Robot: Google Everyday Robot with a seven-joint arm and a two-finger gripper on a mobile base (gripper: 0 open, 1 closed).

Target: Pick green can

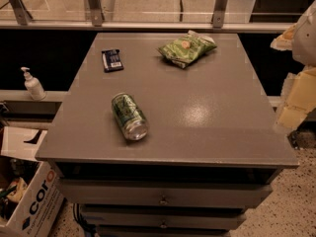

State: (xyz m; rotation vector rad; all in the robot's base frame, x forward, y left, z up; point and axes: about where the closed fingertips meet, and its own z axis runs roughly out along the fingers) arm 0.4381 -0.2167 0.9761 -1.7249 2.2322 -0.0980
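Observation:
The green can (129, 116) lies on its side on the grey table top (207, 107), left of centre and near the front edge. Its shiny silver end faces the front. My gripper (292, 102) shows as pale, blurred shapes at the right edge of the camera view, off the table's right side. It is well to the right of the can and holds nothing that I can see.
A crinkled green snack bag (186, 48) lies at the back right of the table and a small dark blue packet (112, 59) at the back left. A pump bottle (33, 84) stands on a ledge to the left. A cardboard box (29, 196) sits on the floor at the lower left. Drawers (163, 194) are below the top.

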